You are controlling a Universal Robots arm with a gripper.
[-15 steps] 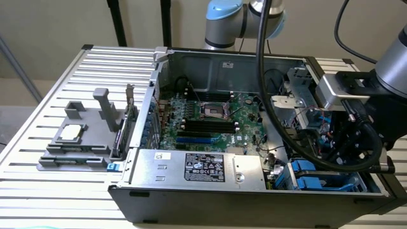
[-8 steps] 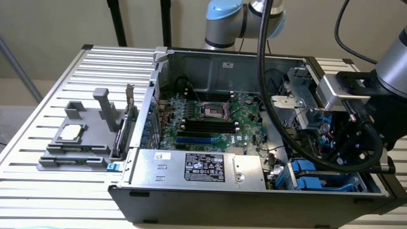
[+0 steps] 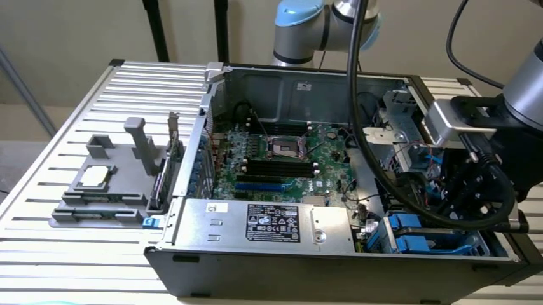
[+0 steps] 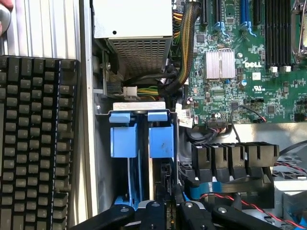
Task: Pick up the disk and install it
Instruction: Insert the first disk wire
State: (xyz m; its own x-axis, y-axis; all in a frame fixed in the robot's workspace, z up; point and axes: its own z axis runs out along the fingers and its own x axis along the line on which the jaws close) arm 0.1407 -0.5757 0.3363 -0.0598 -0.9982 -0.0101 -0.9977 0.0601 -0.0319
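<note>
The disk (image 4: 160,158) stands on edge in the drive bay of the open computer case (image 3: 254,273). Its blue carrier rail and thin dark edge run down between my gripper's fingers. My gripper (image 4: 168,212) is directly over the bay with its black fingers (image 4: 152,211) shut on the disk's end. In the exterior view the arm's black gripper body (image 3: 475,184) hangs over the case's front corner on the exterior view's right, above the blue carriers (image 3: 407,223); its fingertips are hidden behind cables.
A second blue carrier (image 4: 125,141) sits alongside in the same bay. The silver power supply (image 3: 267,222) and the motherboard (image 3: 280,159) lie close by. Thick black cables (image 3: 382,171) loop over the case. A keyboard (image 4: 33,143) lies outside the case. A grey fixture (image 3: 106,184) stands on the slatted table.
</note>
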